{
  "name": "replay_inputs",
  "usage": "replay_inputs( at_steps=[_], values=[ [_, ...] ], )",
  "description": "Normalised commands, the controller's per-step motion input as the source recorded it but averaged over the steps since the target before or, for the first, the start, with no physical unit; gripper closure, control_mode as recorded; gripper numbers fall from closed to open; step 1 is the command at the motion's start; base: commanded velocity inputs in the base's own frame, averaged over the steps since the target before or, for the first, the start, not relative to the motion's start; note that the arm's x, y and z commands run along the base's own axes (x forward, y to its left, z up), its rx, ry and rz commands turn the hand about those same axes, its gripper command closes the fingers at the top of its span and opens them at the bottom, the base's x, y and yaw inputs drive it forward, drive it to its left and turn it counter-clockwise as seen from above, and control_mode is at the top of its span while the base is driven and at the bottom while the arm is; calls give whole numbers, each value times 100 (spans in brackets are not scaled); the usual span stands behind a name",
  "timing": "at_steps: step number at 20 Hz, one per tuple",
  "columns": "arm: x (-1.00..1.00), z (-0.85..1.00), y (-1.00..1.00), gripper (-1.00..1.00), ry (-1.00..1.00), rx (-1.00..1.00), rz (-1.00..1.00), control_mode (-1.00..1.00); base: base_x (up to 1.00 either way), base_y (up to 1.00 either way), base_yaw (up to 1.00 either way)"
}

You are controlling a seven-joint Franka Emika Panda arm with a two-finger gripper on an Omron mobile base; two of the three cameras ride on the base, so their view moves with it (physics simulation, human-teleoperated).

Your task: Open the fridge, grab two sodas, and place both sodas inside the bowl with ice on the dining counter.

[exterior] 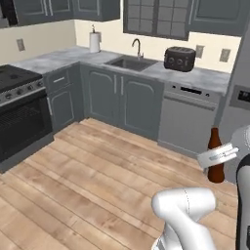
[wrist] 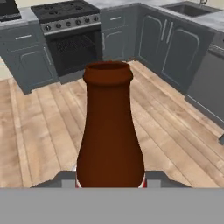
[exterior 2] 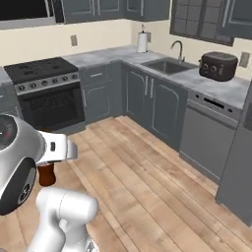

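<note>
In the left base view, you see your pincer (exterior: 218,155) at the right edge, clamped across the middle of a brown bottle (exterior: 215,141) that stands upright in its grip, held in the air over the wooden floor (exterior: 97,171). Behind the pincer runs a row of grey cabinets (exterior: 122,100) under a marble worktop (exterior: 200,75), with a dark toaster (exterior: 179,58) and a sink (exterior: 129,62) up and to its left. Far to its left sits a black stove (exterior: 19,110).

In the right base view, your pincer (exterior 2: 51,152) shows at the left, and the bottle's brown base (exterior 2: 47,174) pokes out just below it. The stove (exterior 2: 49,91) stands beyond it, the sink (exterior 2: 167,66) off to its right.

In the hand view, the bottle (wrist: 109,131) rises straight up from between the finger tips (wrist: 65,180), which press against its lower body on both sides. The stove (wrist: 70,35) lies beyond the bottle's mouth.
</note>
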Motion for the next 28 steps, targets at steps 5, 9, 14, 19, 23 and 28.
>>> replay_inputs(
  at_steps=[5,9,14,19,23,28],
  values=[
    [0,0,0,100,0,0,0,100,-20,61,46],
    [0,0,0,100,0,0,0,100,-10,61,46],
    [0,0,0,100,0,0,0,100,-6,57,46],
    [0,0,0,100,0,0,0,100,-1,55,45],
    [0,0,0,100,0,0,0,100,0,59,43],
    [0,0,0,100,0,0,0,100,0,59,43]
  ],
)
